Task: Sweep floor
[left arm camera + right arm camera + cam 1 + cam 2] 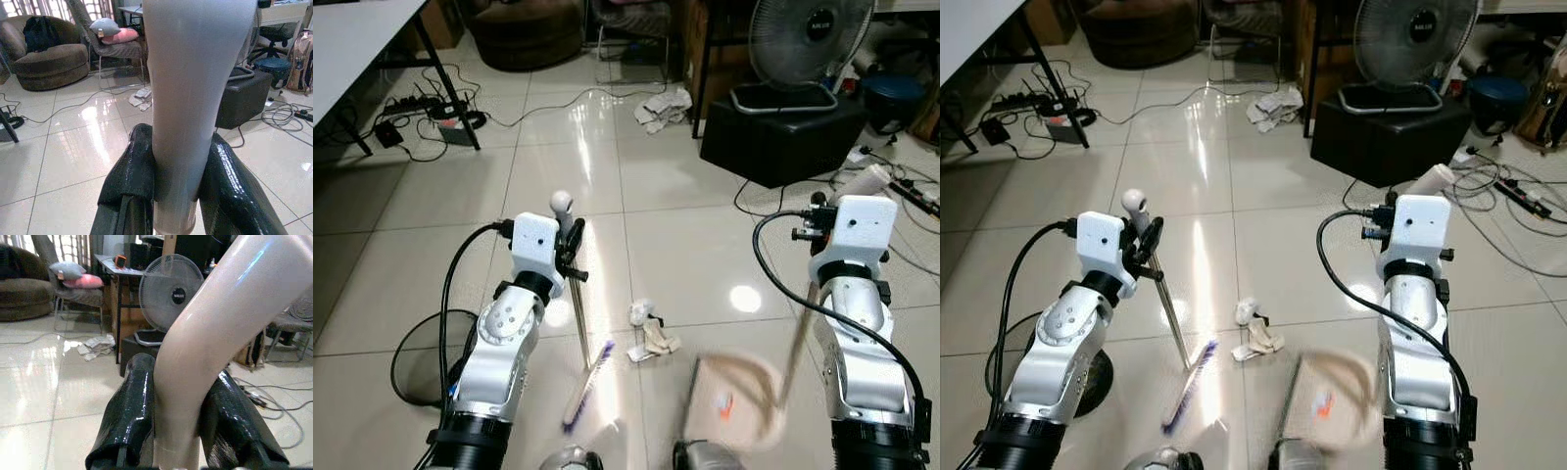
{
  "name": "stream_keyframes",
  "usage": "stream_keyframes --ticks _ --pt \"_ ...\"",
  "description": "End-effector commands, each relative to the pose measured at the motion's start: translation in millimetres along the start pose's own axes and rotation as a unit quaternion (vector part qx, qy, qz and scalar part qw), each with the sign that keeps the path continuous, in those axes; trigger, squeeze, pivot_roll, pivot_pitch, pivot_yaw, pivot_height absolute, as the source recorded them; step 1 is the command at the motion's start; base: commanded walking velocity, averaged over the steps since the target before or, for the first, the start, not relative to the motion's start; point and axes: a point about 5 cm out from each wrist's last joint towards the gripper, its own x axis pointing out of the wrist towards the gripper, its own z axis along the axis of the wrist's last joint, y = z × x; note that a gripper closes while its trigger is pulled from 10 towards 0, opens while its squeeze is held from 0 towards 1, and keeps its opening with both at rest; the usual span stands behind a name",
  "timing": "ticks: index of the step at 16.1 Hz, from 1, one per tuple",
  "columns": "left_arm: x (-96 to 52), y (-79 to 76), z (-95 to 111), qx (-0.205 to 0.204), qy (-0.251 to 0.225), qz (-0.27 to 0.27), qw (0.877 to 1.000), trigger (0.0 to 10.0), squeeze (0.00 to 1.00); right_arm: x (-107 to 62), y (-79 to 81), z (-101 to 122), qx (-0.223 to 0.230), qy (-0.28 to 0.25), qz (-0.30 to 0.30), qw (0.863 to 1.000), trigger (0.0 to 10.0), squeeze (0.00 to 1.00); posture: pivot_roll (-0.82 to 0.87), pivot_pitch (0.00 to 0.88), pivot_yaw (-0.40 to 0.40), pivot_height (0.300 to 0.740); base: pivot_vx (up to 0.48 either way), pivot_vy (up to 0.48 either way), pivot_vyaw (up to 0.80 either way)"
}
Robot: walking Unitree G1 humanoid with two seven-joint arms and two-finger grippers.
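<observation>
My left gripper (571, 251) is shut on the pale handle of a small broom (578, 313); its purple-bristled head (588, 382) rests on the tiles. In the left wrist view the black fingers (132, 166) clamp the handle (188, 98). My right gripper (819, 213) is shut on the long beige handle of a dustpan (732, 392), which looks blurred low on the floor before me. The right wrist view has the fingers (134, 401) around that handle (205, 333). Crumpled white scraps (651, 333) lie on the tiles between broom head and dustpan.
A black box (781, 137) carrying a fan (808, 39) stands at the back right, with cables (901, 186) trailing beside it. More crumpled paper (664, 108) lies further back. Table legs and power cords (431, 108) are at the back left. A round black mesh object (419, 357) lies by my left arm.
</observation>
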Motion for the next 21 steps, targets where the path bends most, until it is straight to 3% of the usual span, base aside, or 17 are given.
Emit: stream_keyframes --ticks 1,7,11,14,16,17,21 --pt "1.9 -0.1 11.9 0.012 -0.03 -0.001 0.999 10.0 0.0 -0.6 2.3 11.9 0.016 -0.029 0.009 0.999 10.0 0.0 -0.09 0.137 0.067 0.74 0.375 0.0 0.0" --pt "3.5 -1.1 12.1 0.018 -0.031 -0.008 0.999 10.0 0.0 -4.5 2.4 9.0 0.034 -0.023 0.014 0.999 10.0 0.0 -0.09 0.14 0.07 0.74 0.383 0.0 -0.67" --pt "3.1 1.7 11.5 0.027 -0.028 -0.005 0.999 10.0 0.0 -5.8 6.9 7.4 0.035 -0.023 0.033 0.999 10.0 0.0 -0.09 0.137 0.072 0.74 0.374 0.0 0.0" --pt "-0.6 10.9 13.0 0.036 -0.03 0.011 0.999 10.0 0.0 -5.8 13.2 8.4 0.004 -0.022 0.068 0.997 10.0 0.0 -0.08 0.14 0.068 0.74 0.365 0.0 0.27" --pt "-3.0 15.4 15.7 0.039 -0.033 0.015 0.999 10.0 0.0 -6.7 17.2 10.0 0.017 -0.028 0.078 0.996 10.0 0.0 -0.07 0.14 0.068 0.74 0.362 0.0 0.8" --pt "-6.2 20.3 14.8 0.035 -0.03 0.02 0.999 10.0 0.0 -8.4 17.9 8.8 0.046 -0.026 0.077 0.996 10.0 0.0 -0.07 0.14 0.071 0.74 0.0 0.0 0.0" --pt "-7.2 22.3 11.2 0.043 -0.021 0.024 0.999 10.0 0.0 -11.4 19.6 6.2 0.045 -0.026 0.091 0.994 10.0 0.0 -0.07 0.131 0.079 0.74 0.0 0.0 0.0"
